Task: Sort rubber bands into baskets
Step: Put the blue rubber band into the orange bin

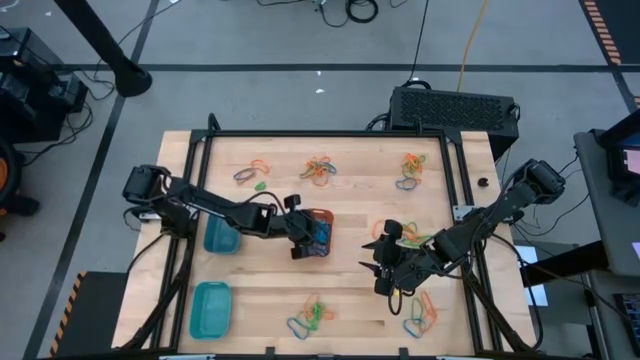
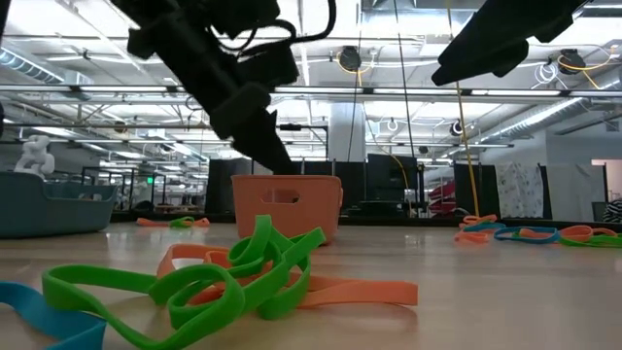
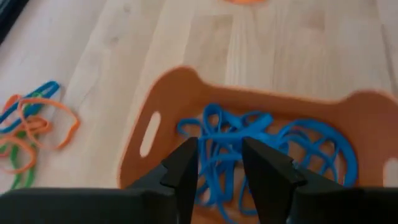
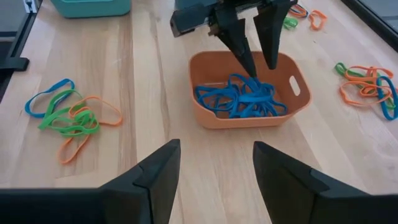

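Nearest the low camera, a tangle of thin green, orange and blue rubber bands (image 2: 233,277) lay by the front edge of the bench (image 1: 350,300), untouched. Judgement: these loops look light, floppy and stretchy, they snag each other, so pinch a single strand where it lifts off the wood, not the knot.

Mid-bench: right gripper (image 4: 211,168) hovered clear of everything, fingers spread, nothing held. Just beyond it, the rounded orange plastic basket (image 4: 298,102) held a heap of blue rubber bands (image 4: 239,99). Left gripper (image 4: 256,53) hung right over that heap, fingers (image 3: 183,165) parted and released, nothing pinched between them; tips still above the blue strands. Risk: a loop could catch on a fingertip and ride out on lift.

Left side: two teal plastic baskets (image 1: 212,308), one near the front-left corner, one (image 1: 222,238) behind it under the left arm. Contents not visible.

Far edge: more mixed bundles (image 1: 320,170), well apart, plus one at the front right (image 1: 420,318). Nothing blocked access except the arms themselves.
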Controlling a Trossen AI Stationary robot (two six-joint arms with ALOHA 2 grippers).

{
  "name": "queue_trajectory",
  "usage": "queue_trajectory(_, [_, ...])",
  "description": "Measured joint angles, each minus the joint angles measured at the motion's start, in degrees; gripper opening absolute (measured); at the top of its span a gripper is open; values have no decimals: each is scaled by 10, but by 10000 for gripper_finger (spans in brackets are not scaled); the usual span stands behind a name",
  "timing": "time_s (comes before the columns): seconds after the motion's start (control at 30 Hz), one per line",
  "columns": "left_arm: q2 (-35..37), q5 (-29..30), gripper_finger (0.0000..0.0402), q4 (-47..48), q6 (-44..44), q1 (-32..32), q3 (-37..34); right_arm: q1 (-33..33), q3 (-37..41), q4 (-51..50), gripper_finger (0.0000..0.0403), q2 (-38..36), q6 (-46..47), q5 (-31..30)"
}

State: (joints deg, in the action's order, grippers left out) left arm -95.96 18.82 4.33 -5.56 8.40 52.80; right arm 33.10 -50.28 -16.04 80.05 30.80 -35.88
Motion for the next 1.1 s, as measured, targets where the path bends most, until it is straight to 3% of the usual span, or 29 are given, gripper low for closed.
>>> queue_trajectory(0.17, [31,2,132,42,13,0,29,-9,0,-4,194,0,-11,0])
queue_trajectory(0.3, [67,-5,132,33,82,-1,22,-32,0,-27,194,-7,-13,11])
queue_trajectory(0.43, [117,-11,132,29,95,-24,0,-89,0,-97,194,-34,-13,56])
queue_trajectory(0.57, [182,-37,132,-44,93,-52,-57,-176,0,-125,194,-54,-32,63])
queue_trajectory(0.63, [213,-62,132,-118,94,-61,-98,-229,0,-100,194,-54,-67,89])
queue_trajectory(0.73, [244,-98,132,-235,94,-67,-162,-309,-1,-31,194,-41,-130,180])
queue_trajectory(0.83, [266,-114,132,-322,96,-71,-218,-378,-1,2,194,-19,-193,219])
queue_trajectory(0.93, [273,-115,132,-347,114,-76,-246,-459,0,57,194,12,-241,255])
queue_trajectory(1.1, [274,-113,132,-351,124,-87,-249,-562,0,204,194,100,-273,363])
